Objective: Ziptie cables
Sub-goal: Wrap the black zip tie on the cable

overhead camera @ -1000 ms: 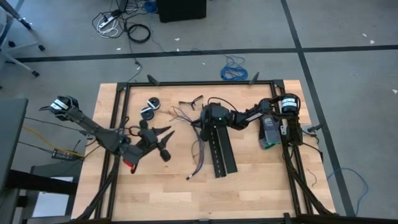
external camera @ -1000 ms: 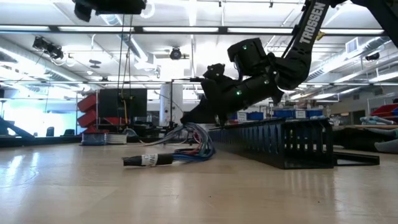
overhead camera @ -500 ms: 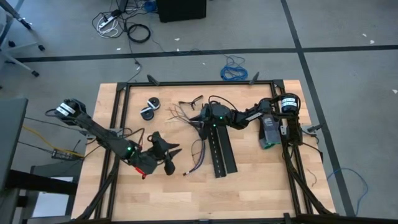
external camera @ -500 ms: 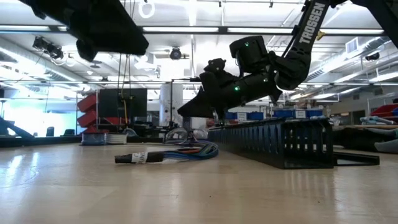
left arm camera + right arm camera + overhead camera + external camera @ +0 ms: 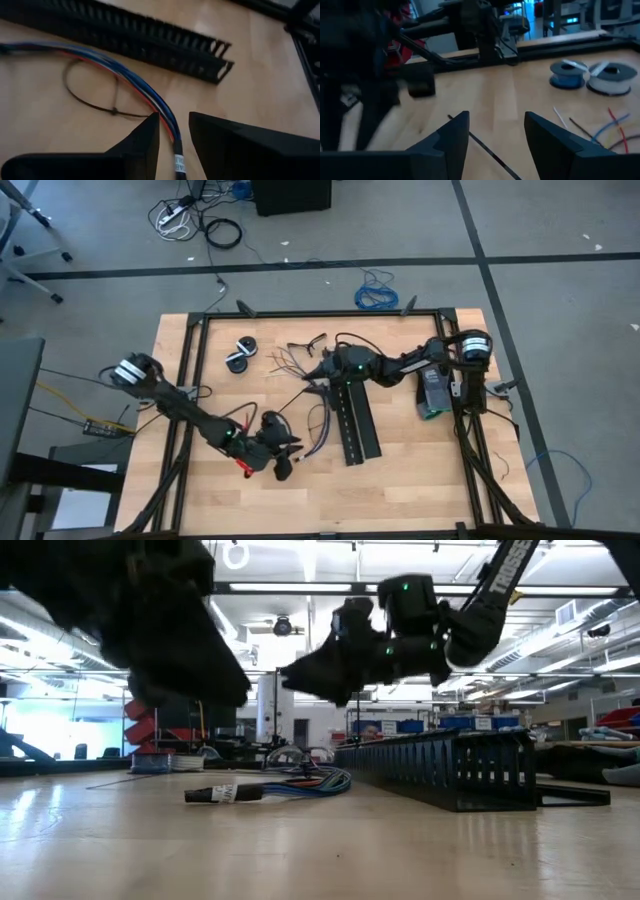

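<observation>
**Cables on the table, both grippers empty**

From above, the cables [image 5: 318,428] lie on the wooden table [image 5: 420,470] just left of the black slotted strip [image 5: 352,420]. The left gripper [image 5: 283,452] sits near their lower end, and the right gripper [image 5: 316,372] is up by their top end.

At table level, the bundle [image 5: 290,783] lies flat with a labelled black tip, and the right gripper [image 5: 300,672] hangs above it, clear of it.

Left wrist: fingers [image 5: 140,142] are parted with the cable [image 5: 145,95] running between them, not pinched. A ziptie [image 5: 95,95] is looped beside it.

Right wrist: fingers [image 5: 445,142] are about half open, nothing in them.
</observation>
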You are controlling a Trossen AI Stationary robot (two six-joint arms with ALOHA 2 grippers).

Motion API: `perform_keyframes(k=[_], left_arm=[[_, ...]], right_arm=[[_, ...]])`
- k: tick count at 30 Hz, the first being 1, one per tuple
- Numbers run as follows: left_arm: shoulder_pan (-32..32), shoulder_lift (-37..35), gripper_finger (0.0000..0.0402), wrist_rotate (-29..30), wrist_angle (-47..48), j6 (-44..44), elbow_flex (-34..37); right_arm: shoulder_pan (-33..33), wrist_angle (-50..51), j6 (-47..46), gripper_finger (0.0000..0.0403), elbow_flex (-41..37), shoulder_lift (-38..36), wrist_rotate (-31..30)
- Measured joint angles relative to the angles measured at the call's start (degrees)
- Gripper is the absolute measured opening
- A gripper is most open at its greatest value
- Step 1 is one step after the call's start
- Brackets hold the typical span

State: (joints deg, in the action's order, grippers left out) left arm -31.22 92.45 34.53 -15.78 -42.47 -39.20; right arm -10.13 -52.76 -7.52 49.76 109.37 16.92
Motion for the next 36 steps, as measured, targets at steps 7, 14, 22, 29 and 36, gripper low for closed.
perform_keyframes(k=[7, 14, 22, 29, 36], left_arm=[[1.24, 7.68, 0.0099, -6.35, -5.48, -1.78, -0.02], [1.28, 8.54, 0.0099, -7.16, -5.77, -2.77, -0.02], [2.44, 9.31, 0.0121, -10.33, -7.46, -0.92, -0.02], [2.75, 9.29, 0.0182, -9.61, -6.04, 0.23, -0.06], [2.75, 10.11, 0.0215, -8.39, -6.04, 2.04, -0.02]], right_arm=[[0.23, 18.60, 6.16, 0.0182, 0.00, -13.20, 0.65], [1.31, 37.49, 11.41, 0.0181, -0.02, -26.94, -5.54], [2.82, 46.92, 13.27, 0.0198, -0.02, -36.20, -10.13], [3.04, 50.95, 13.75, 0.0229, -0.02, -37.80, -14.31], [3.04, 52.65, 13.65, 0.0240, -0.02, -37.80, -14.33]])
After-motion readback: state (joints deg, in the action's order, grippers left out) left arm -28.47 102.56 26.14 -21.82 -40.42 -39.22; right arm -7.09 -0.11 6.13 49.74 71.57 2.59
